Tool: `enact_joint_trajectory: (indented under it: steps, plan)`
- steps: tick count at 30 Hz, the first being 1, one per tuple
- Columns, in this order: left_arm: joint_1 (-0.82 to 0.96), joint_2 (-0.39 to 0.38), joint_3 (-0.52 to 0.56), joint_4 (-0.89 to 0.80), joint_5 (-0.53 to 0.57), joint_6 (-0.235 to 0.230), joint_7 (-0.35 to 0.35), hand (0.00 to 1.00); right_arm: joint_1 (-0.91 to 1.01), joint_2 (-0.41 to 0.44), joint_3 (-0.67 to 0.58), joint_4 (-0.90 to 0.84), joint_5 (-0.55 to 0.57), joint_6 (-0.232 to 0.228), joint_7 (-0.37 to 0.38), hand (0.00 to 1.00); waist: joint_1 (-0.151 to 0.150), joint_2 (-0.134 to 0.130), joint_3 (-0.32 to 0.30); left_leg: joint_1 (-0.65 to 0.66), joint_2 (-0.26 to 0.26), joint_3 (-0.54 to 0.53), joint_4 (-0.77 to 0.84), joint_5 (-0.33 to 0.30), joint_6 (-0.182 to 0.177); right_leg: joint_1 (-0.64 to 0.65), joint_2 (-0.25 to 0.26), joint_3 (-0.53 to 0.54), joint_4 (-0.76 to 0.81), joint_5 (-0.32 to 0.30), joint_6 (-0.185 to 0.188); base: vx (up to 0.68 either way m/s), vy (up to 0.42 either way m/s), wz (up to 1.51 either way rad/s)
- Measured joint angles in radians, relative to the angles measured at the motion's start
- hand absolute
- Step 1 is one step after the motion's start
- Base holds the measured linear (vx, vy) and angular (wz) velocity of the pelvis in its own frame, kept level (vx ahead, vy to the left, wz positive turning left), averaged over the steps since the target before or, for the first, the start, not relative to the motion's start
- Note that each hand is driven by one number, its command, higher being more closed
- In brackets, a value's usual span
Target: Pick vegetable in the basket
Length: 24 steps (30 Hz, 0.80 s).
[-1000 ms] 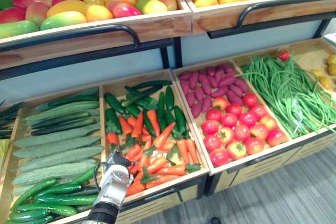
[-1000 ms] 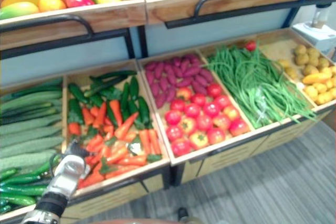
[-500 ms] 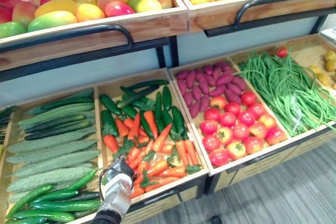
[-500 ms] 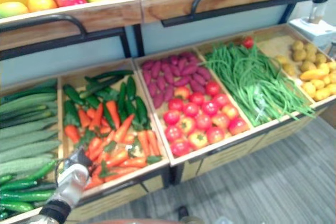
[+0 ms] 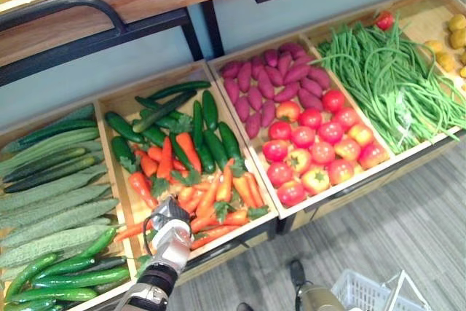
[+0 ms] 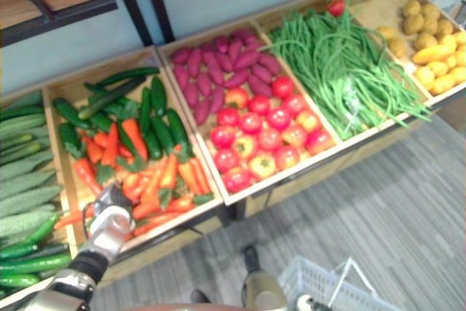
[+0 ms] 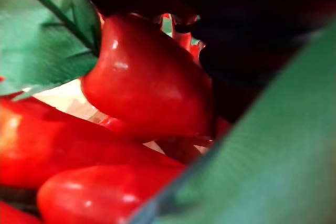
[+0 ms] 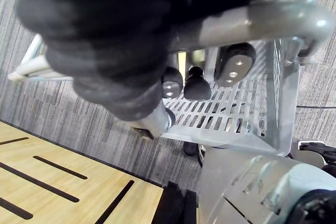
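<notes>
Left hand (image 5: 169, 218) among carrots (image 5: 218, 193) at crate (image 5: 234, 232) front rim; its grasp cannot be told. Right hand (image 8: 233, 64) is curled round the basket (image 8: 231, 119) handle over open floor (image 5: 378, 223).

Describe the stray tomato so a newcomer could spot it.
Find the big bed of green beans, right of the tomato pile. At its far back edge sits one tomato, the lone red thing on the green pods.

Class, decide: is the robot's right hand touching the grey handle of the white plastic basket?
Touching. In the right wrist view the right hand has its fingers curled round the grey handle of the white plastic basket.
</notes>
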Motion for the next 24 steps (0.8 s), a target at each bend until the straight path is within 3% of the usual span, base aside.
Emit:
enact_joint_trajectory:
  steps: [7, 15, 20, 24]
  plan:
    - [0.001, -0.023, 0.027, 0.013, -0.032, -0.006, 0.04, 1.0, 0.01, 0.001, 0.008, -0.011, -0.003, 0.0, 0.015, 1.0, -0.001, 0.0, 0.0, 0.011, -0.001, -0.003, -0.001, 0.001, 0.001, 0.008, -0.001, -0.003, 0.0, 0.003, -0.004, 0.0, 0.0, 0.0]
    - [0.026, -0.049, 0.065, 0.039, -0.082, -0.056, 0.088, 1.0, 0.022, 0.004, 0.003, -0.008, -0.008, 0.005, 0.027, 1.0, -0.008, -0.001, 0.0, 0.037, -0.005, -0.032, -0.001, 0.002, 0.002, 0.053, -0.008, -0.026, -0.019, 0.003, -0.004, 0.0, -0.009, 0.08]
    - [0.074, -0.045, 0.151, -0.036, -0.3, -0.122, 0.129, 1.0, 0.028, 0.006, -0.012, -0.001, -0.01, 0.018, 0.024, 1.0, -0.018, 0.002, -0.001, 0.042, -0.006, -0.064, -0.001, 0.008, 0.003, 0.074, -0.012, -0.051, -0.029, 0.004, -0.003, 0.03, -0.02, 0.16]
    - [0.117, -0.034, 0.205, -0.162, -0.459, -0.212, 0.129, 1.0, 0.031, 0.009, -0.034, 0.025, -0.011, 0.018, 0.019, 1.0, -0.011, 0.003, -0.003, 0.059, -0.006, -0.086, -0.001, 0.008, 0.004, 0.105, -0.014, -0.069, -0.04, 0.004, -0.003, 0.02, -0.017, 0.14]
